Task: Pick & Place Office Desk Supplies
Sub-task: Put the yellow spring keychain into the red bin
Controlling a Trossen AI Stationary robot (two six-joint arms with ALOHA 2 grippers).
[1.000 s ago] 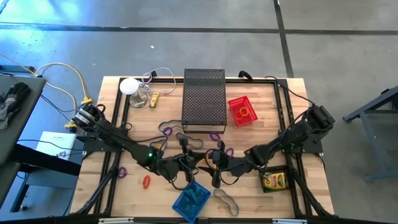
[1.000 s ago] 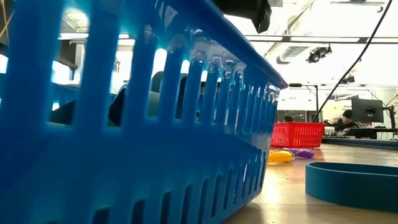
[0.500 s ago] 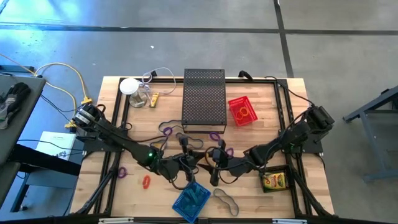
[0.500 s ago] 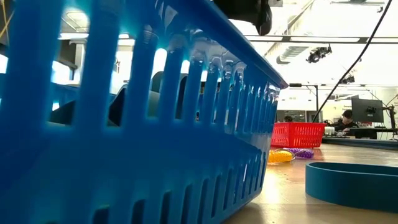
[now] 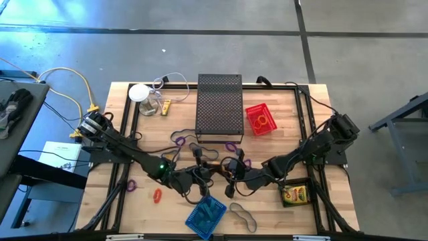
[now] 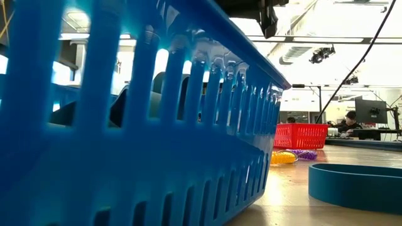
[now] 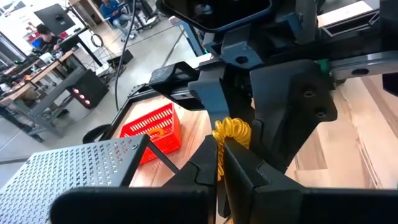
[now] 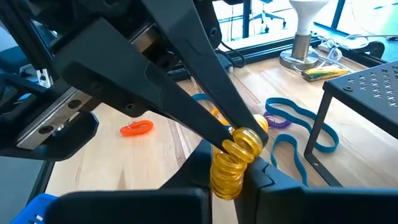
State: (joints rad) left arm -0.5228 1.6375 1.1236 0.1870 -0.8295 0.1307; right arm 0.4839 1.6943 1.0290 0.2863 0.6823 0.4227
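Both grippers are meeting above the counter's [image 5: 307, 114] middle: the right gripper [image 8: 239, 163] and left gripper [image 7: 221, 163] are each clamping closed on one yellow coil band [image 8: 235, 155]. One orange band [image 8: 137, 129] is lying nearby.

text: none readable | labels: none | brands: none | numbers: none | yellow-and-green box [image 5: 293, 195]: print too small to read | paper sheet [image 5: 59, 155]: illegible
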